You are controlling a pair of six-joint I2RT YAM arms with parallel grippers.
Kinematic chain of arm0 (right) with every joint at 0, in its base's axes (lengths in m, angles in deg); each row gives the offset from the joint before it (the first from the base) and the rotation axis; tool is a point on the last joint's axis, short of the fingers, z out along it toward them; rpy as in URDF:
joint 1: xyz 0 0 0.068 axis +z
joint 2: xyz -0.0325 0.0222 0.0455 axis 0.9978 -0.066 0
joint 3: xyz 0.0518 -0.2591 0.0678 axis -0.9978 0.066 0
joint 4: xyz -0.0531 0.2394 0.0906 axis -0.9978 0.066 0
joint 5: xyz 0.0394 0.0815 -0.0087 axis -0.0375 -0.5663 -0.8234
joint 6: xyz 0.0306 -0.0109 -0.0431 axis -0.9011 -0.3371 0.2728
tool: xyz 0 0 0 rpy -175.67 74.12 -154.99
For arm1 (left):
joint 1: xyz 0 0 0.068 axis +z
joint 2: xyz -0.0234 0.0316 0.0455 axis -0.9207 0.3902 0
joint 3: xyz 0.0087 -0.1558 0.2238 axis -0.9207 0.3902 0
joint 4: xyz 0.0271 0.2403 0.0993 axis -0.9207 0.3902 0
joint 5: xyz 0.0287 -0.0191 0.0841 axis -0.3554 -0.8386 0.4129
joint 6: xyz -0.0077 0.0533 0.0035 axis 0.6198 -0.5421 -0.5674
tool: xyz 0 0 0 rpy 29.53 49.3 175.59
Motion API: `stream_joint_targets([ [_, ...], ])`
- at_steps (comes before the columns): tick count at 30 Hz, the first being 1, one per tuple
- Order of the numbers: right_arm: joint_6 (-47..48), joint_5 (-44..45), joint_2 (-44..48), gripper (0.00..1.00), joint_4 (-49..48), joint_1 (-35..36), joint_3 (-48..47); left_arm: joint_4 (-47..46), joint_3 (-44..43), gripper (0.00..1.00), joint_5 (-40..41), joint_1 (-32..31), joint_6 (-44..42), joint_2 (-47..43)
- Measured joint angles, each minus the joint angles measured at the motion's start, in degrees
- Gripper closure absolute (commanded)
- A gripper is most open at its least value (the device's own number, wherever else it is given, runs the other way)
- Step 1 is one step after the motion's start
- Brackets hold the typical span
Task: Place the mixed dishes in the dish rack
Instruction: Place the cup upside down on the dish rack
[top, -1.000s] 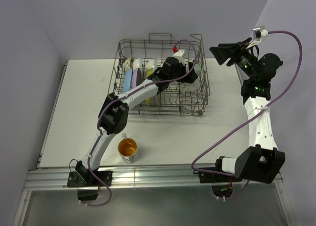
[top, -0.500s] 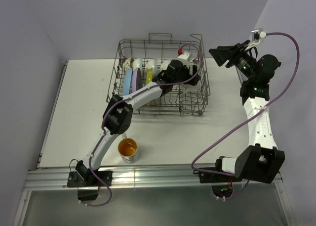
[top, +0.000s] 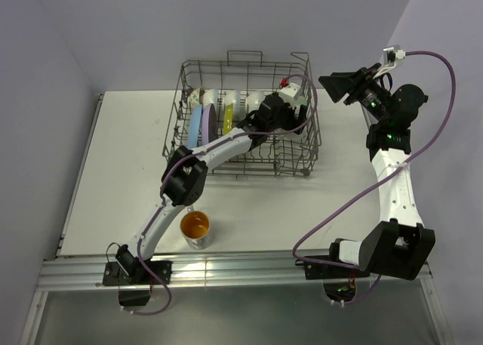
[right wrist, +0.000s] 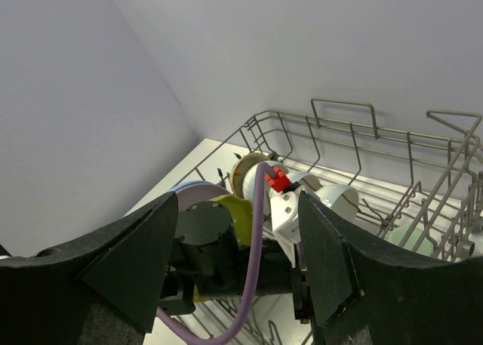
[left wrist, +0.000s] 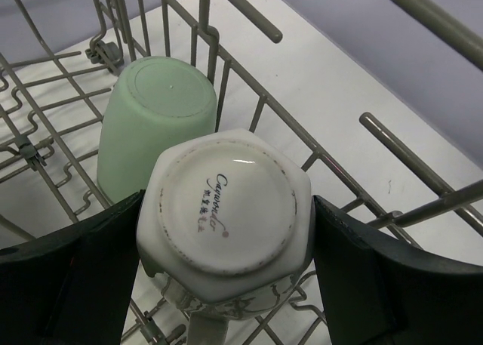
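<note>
Pale purple walls stand round a white bench (top: 121,171), and the thing to look at is the white mug (left wrist: 225,201). It is upside down inside the dish rack (top: 302,160), at the rack's right end. Just beside it is the pale green cup (left wrist: 155,118), which is upside down too. The left end effector (left wrist: 226,235) has the mug clamped between its two black fingers (left wrist: 83,277), one on each side. I cannot tell if the mug sits on the wires or hangs a bit above them. It looks like hard, shiny pottery. So I think it is a bit heavy for its size, will not bend, could slip, and could chip if it bangs the metal wires or the green cup. Its body looks six-sided, so those flat sides seem the best place to squeeze, not the handle. Further left in the rack, a blue plate (top: 198,122) and a yellow-green plate (top: 226,117) stand on edge. The right end effector (top: 336,84) is let go and has nothing in it. It hangs in the air just past the rack's right side. Out on the bench, well apart from the rack and near the front edge, an orange-inside cup (top: 195,226) stands the right way up, not loaded yet.
</note>
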Motion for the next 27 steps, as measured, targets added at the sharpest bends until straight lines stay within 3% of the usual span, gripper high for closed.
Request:
stream_joint_targets([
  [20,-0.7,-0.24,0.0,0.28,-0.02,0.0,0.63,-2.38,-2.05,1.0,1.64,-0.85,-4.57,2.75],
  [27,-0.87,-0.26,0.0,0.28,-0.02,0.0,0.66,-1.14,-3.87,1.0,6.78,-1.05,0.11,3.56],
])
